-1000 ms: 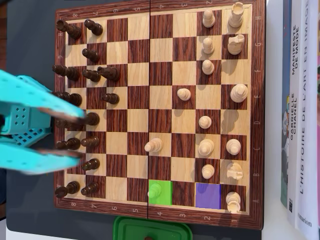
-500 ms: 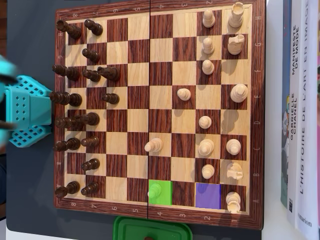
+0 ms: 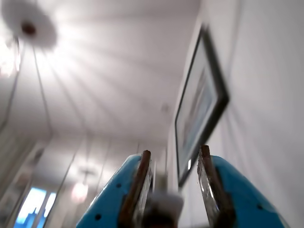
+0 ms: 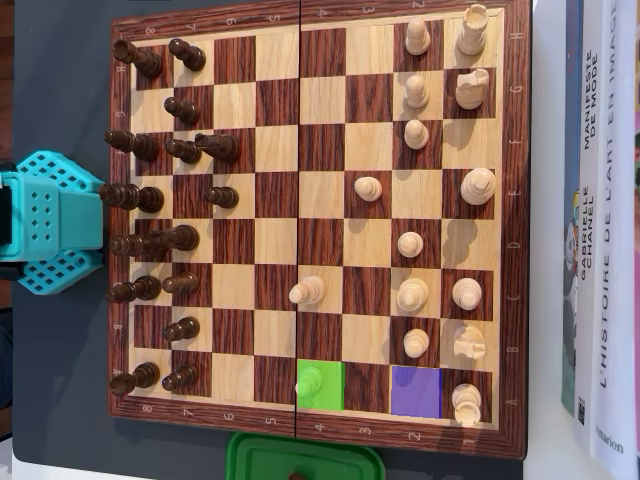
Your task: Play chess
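Chessboard [image 4: 320,230] fills overhead view center, w/ a pawn [image 4: 311,380] on the green square at bottom. Gripper [image 3: 173,190] in wrist view: jaws narrowly apart, nothing between them.

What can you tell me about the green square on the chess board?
The green square is a bright, flat patch covering one square in the bottom row of the wooden chessboard in the overhead view, just right of the board's centre fold. A pawn stands on it, tinted the same green. A purple square sits two squares to its right, with one dark square between them.
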`<action>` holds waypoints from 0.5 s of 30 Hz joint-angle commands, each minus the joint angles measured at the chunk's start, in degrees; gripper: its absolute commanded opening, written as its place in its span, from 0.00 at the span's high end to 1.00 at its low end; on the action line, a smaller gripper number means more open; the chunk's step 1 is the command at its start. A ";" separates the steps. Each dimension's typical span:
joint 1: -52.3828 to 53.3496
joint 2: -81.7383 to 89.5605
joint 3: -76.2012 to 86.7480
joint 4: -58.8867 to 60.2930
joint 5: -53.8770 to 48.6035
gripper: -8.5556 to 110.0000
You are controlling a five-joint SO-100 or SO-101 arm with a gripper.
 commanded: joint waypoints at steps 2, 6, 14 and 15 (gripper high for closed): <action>-0.09 0.00 1.14 -8.88 -0.18 0.80; 0.09 0.00 1.14 -16.26 -0.26 0.80; 0.35 0.00 1.14 -28.13 -0.26 0.80; 0.35 0.00 1.14 -29.18 -0.26 0.80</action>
